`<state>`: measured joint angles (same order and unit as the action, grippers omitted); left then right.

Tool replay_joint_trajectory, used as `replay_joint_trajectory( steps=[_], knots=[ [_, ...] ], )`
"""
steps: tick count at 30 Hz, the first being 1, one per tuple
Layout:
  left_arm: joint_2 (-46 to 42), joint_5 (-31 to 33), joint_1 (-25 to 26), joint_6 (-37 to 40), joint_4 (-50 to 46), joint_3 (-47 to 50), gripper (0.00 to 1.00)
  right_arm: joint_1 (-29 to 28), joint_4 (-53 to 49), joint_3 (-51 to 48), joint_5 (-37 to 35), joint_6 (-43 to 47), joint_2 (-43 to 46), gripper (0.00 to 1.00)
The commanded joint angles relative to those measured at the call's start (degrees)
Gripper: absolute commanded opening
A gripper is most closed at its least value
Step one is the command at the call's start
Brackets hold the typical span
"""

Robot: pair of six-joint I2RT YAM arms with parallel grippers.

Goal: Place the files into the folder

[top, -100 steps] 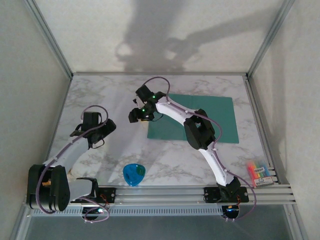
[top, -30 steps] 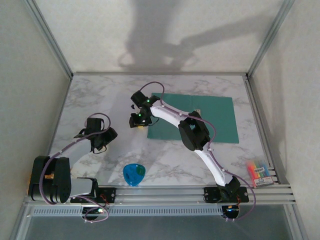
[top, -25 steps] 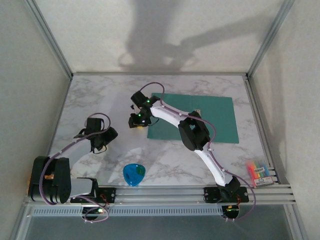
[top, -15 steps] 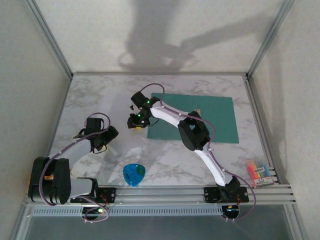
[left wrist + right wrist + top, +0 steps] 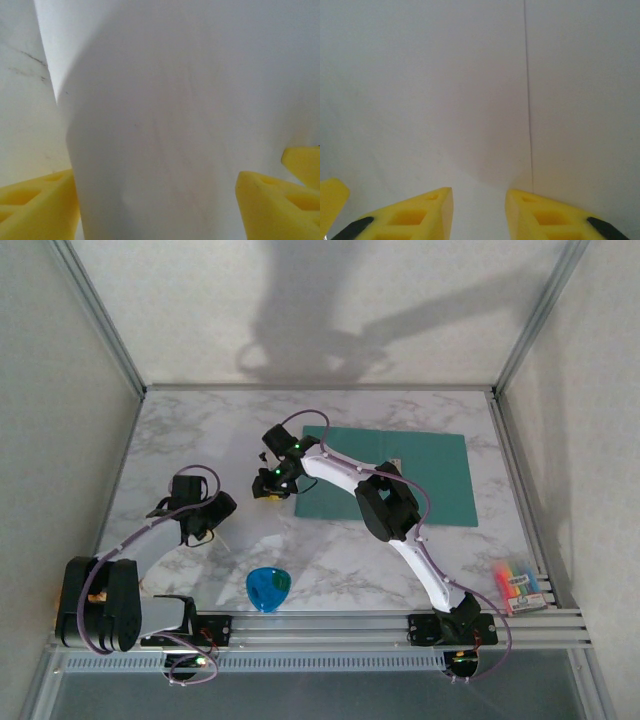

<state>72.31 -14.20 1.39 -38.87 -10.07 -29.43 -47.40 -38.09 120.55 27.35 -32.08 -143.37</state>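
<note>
The teal folder (image 5: 430, 475) lies open and flat at the right middle of the marble table. The files (image 5: 250, 522) are pale sheets, hard to tell from the marble, lying left of the folder between the two grippers. My right gripper (image 5: 268, 490) reaches over the folder's left edge and points down at the files (image 5: 445, 90). In the right wrist view its fingers (image 5: 479, 192) stand apart with bare paper between them and a thin sheet edge beside them. My left gripper (image 5: 207, 530) (image 5: 155, 180) is open wide. A bowed white sheet (image 5: 165, 100) rises between its fingers and hides part of the left one.
A small blue cup (image 5: 268, 588) stands near the front edge, between the arm bases. A pack of coloured markers (image 5: 520, 585) lies at the front right by the rail. White walls close in the table on three sides.
The right gripper has crept a little left and nearer, off the folder's corner. The left gripper has stayed almost in place, its jaws shifting slightly in width.
</note>
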Motion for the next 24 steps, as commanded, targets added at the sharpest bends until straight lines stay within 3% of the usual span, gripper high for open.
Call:
replay_joint_trajectory(
  steps=[1,24],
  knots=[
    [-1.03,-1.44,-0.34,-0.93,0.71,-0.57,0.78,-0.77,-2.43,-1.72,0.65,-0.88,-1.21,0.34],
    [-1.21,-6.05,-0.36,-3.62,6.80,3.02,0.77,-0.68,-0.77,-3.13,3.08,-2.02,-0.69,0.34]
  ],
)
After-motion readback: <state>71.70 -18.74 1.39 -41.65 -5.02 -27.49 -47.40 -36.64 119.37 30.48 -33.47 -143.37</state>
